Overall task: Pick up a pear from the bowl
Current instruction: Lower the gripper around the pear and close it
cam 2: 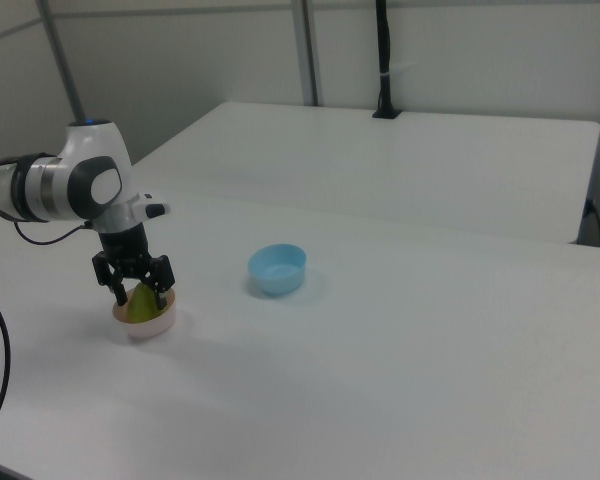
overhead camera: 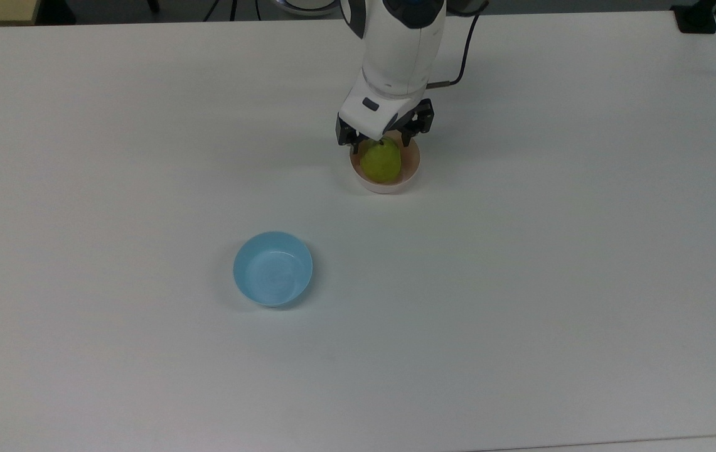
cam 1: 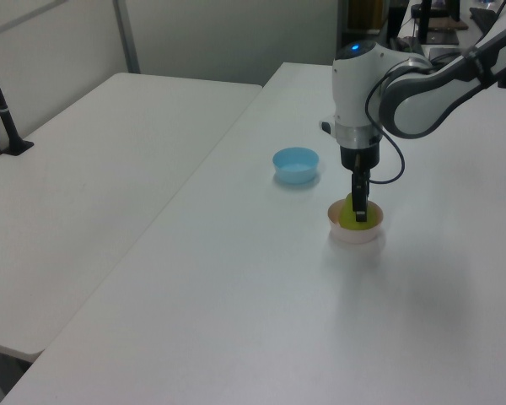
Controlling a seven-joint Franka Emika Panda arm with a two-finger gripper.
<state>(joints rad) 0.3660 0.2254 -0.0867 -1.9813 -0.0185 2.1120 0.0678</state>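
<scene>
We note a white counter (overhead camera: 521,282) carrying two small bowls set well apart. The light blue bowl (overhead camera: 273,269) stands toward the top view's lower left, with nothing in it; in the left view it lies beyond the pink one (cam 1: 296,164), and in the right view it sits to the right view's right of the arm (cam 2: 277,268). A second white table (cam 1: 110,169) adjoins the counter on the left view's left, and a dark post (cam 2: 383,60) rises at its far edge in the right view. A black cable (overhead camera: 458,63) trails from the arm's wrist across the top view. Nothing lies between the two bowls. The pear (overhead camera: 381,162) sits upright inside the pale pink bowl (overhead camera: 389,185), its yellow-green body visible in the left view (cam 1: 348,218) and the right view (cam 2: 142,298). The gripper (overhead camera: 379,139) hangs directly over the bowl (cam 1: 354,234), pointing down. We observe its fingers (overhead camera: 352,143) spread wide, one to either side of the pear's upper part, lowered to about the level of the bowl's rim (cam 2: 145,322). We cannot tell whether either finger touches the fruit; the pear rests in the bowl.
</scene>
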